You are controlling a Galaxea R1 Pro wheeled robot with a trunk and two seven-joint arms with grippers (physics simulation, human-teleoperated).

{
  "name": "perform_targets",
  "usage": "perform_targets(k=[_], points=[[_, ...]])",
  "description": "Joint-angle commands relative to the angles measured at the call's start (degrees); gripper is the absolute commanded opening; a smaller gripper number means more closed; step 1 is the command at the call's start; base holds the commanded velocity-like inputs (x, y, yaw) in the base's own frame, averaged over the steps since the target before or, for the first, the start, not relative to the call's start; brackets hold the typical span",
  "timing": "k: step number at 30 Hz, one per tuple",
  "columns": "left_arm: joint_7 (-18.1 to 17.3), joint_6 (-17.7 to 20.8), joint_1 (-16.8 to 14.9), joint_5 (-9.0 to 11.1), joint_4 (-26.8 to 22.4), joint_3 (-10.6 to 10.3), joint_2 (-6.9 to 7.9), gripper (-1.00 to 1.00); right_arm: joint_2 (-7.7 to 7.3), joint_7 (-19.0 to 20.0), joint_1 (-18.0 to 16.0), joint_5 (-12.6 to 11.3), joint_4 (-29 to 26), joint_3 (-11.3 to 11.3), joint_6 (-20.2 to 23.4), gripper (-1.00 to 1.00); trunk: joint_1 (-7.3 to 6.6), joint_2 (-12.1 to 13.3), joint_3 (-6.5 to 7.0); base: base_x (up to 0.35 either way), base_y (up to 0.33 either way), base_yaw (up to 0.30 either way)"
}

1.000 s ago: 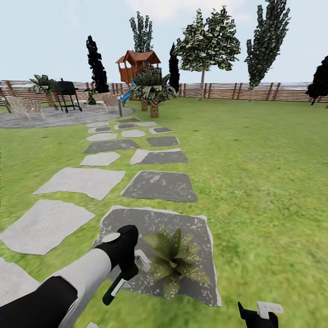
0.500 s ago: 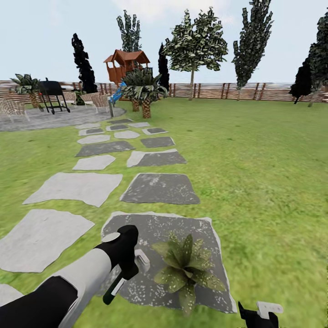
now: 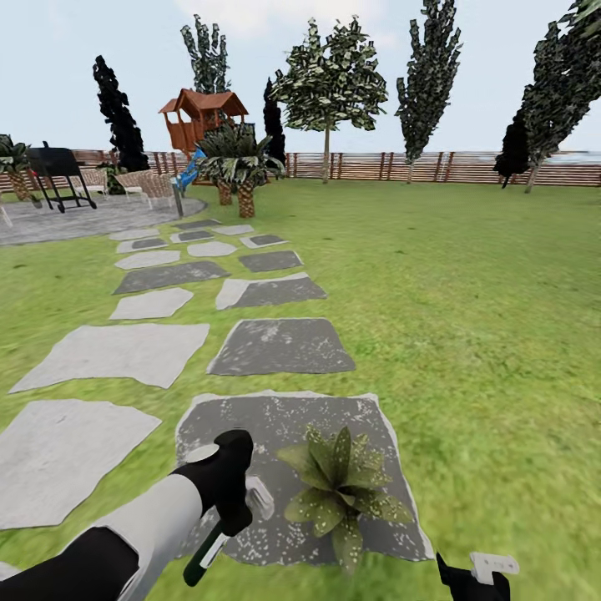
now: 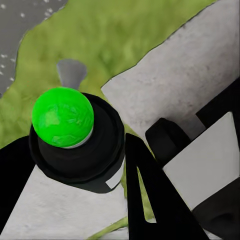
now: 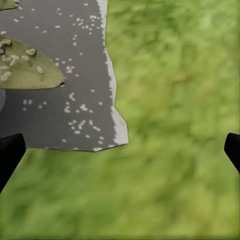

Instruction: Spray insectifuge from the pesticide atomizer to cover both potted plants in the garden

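While the left gripper (image 3: 219, 534) is clamped around the atomizer (image 3: 227, 522), as the left wrist view suggests with dark fingers pressed to either side of the bottle (image 4: 75, 145), pickup looks finished. In the head view the bottle hangs at the end of the left arm, its dark green body slanting down toward the grass and its white trigger head (image 3: 259, 498) pointing at the plant (image 3: 340, 492) just beside it. From the wrist the cap is a black cylinder topped by a bright green dome (image 4: 62, 116). No spray is visible, and whether the leaves are already wet cannot be told.

At the lower edge of the head view the right gripper (image 3: 474, 576) hangs low; its wrist view shows two dark fingertips (image 5: 9, 155) far apart at the frame's sides, nothing between them, so it is wide open and empty.

That plant is a low rosette of pointed, pale-speckled olive leaves sitting on a dark slab (image 3: 250, 417) at the near end of a stepping-stone path across the lawn (image 3: 467, 334). I judge spraying it is the step in hand; a second rosette is not in sight and remains to be found.
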Motion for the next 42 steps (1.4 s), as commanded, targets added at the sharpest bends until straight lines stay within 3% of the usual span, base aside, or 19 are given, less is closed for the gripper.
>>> perform_targets(k=[1, 9, 16, 23, 34, 42], points=[[-0.44, 0.28, 0.64, -0.58, 0.01, -0.09, 0.06, -1.0, 0.01, 0.39, -0.04, 0.28, 0.04, -0.49, -0.19, 1.0, -0.01, -0.02, -0.05, 0.0, 0.0, 0.0], [4.6, 0.52, 1.63, -0.07, -0.54, 0.41, -0.31, -1.0, 0.01, 0.4, -0.04, 0.28, 0.04, -0.43, -0.18, 1.0, -0.01, -0.02, -0.05, 0.0, 0.0, -0.013], [4.85, 0.74, 1.58, 0.09, -0.99, 0.47, -0.1, -1.0, 0.01, 0.4, -0.04, 0.28, 0.04, -0.43, -0.18, 1.0, -0.01, -0.02, -0.05, 0.0, 0.0, -0.26], [5.27, 1.3, 1.0, -0.15, -4.58, 2.42, 0.13, -1.0, 0.01, 0.4, -0.04, 0.28, 0.04, -0.43, -0.18, 1.0, -0.01, -0.02, -0.05, 0.0, 0.084, -0.287], [5.3, 1.32, 0.28, -0.41, -4.78, 3.29, 0.63, -1.0, 0.0, 0.4, -0.04, 0.28, 0.04, -0.44, -0.26, 1.0, -0.01, -0.02, -0.05, 0.008, 0.159, -0.022], [5.3, 1.32, 0.2, -0.52, -4.79, 3.27, 0.41, -1.0, -0.21, 0.4, -0.04, 0.28, 0.04, -0.5, -0.27, 1.0, -0.01, -0.02, -0.05, 0.285, 0.15, 0.0]])
